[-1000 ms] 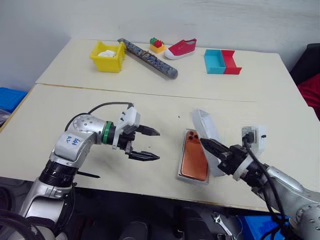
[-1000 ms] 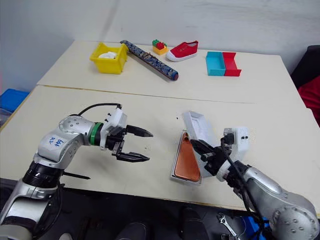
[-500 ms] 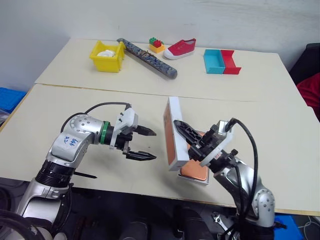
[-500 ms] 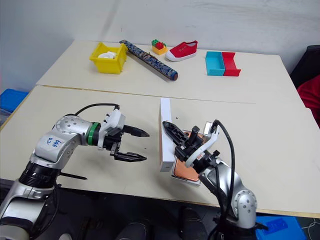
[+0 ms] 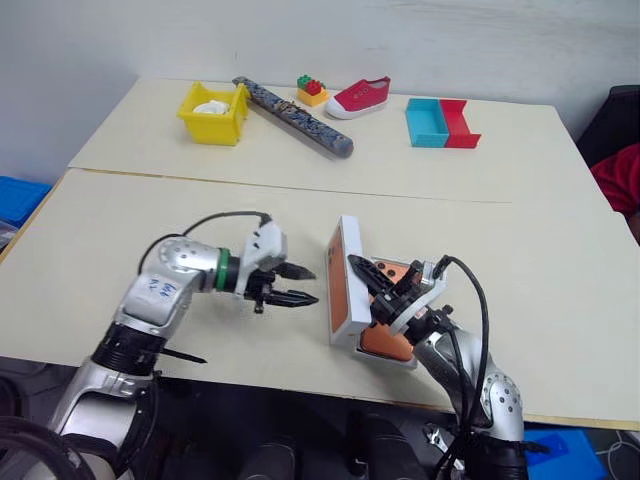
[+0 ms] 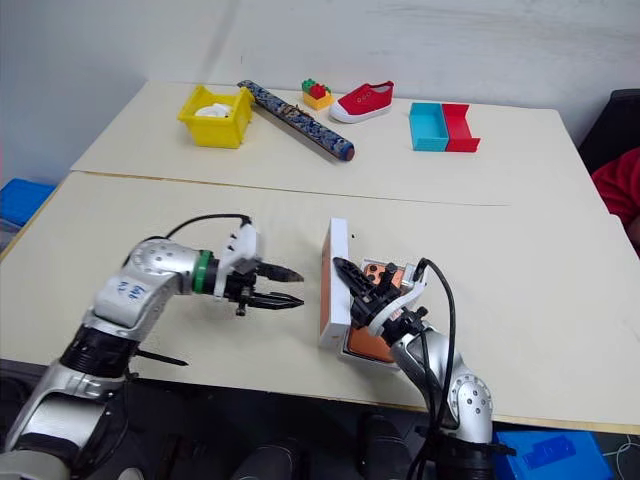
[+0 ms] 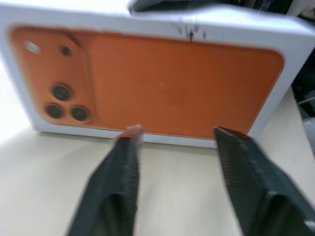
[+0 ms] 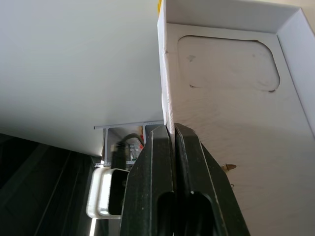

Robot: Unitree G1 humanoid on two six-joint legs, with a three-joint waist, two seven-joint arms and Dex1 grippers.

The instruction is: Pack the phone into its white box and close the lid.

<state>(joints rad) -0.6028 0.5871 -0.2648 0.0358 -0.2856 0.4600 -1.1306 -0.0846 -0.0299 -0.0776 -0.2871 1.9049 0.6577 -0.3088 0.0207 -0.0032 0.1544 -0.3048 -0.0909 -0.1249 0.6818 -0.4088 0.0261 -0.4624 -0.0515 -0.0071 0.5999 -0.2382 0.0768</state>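
Note:
The lid [image 5: 343,280] stands on its long edge, its orange phone picture facing my left gripper [image 5: 314,285]. That gripper hovers a short way from the picture face, its fingers [image 7: 123,167] a little apart with nothing between them. My right gripper [image 5: 358,266] is shut on the lid's upper wall, as the right wrist view shows at the fingertips [image 8: 172,130], with the all-white inside beside them. Behind the lid lies the orange phone [image 5: 387,341] in the white box [image 5: 404,361], partly hidden by my right hand.
On the far table sit a yellow bin [image 5: 212,112], a dark patterned roll [image 5: 293,115], toy bricks [image 5: 312,90], a red shoe [image 5: 362,96] and joined blue and red bins [image 5: 442,122]. The near table's front edge runs just below the box.
My left gripper has narrowed its fingers and moved closer to the lid. My right gripper has rolled the lid up onto its edge and lowered it beside the box.

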